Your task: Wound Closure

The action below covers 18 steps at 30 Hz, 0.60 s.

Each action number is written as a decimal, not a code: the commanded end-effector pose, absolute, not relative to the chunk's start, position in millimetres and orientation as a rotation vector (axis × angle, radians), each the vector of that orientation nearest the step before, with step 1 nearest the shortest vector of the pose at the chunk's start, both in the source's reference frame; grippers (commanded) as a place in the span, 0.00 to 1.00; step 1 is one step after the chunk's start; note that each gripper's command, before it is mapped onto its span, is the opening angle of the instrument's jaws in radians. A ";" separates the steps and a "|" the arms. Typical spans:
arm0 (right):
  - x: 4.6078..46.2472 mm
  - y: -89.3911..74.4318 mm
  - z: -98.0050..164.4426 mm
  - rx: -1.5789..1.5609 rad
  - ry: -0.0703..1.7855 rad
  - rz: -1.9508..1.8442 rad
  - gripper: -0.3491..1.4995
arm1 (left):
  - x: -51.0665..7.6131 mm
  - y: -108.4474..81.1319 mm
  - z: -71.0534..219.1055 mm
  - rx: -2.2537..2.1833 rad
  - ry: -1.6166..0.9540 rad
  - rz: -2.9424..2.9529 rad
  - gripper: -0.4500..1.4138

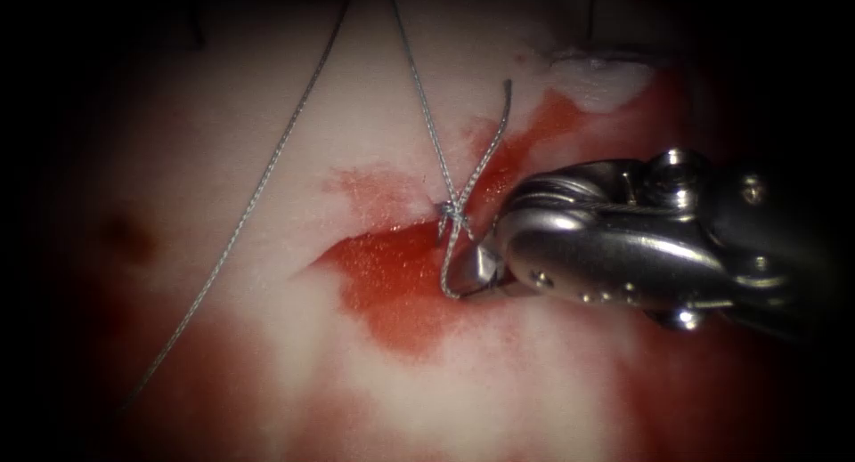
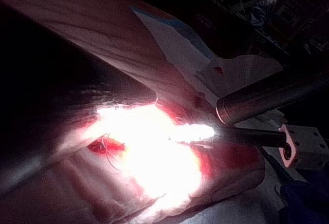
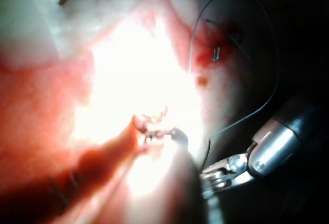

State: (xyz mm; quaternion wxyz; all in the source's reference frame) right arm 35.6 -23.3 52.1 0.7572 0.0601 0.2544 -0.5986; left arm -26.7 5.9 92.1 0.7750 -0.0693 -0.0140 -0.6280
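1. Pale tissue (image 1: 267,115) under you, red fluid (image 1: 392,284) pooled along the cut (image 1: 356,248).
2. Your knot (image 1: 452,211) sits at the cut's upper edge, thread (image 1: 427,115) running up.
3. Your right tool (image 1: 485,268) clamps the thread's loop just beside it.

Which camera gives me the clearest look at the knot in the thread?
The endoscope view: the knot sits sharp at the cut's edge, strands crossing, beside the right claw. The wrist views give thread near bright glare, with no knot that I can make out.
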 end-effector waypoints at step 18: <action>39.2 -25.6 51.1 0.131 0.454 -1.606 0.00 | -27.8 7.0 92.9 -0.236 0.027 -1.432 0.00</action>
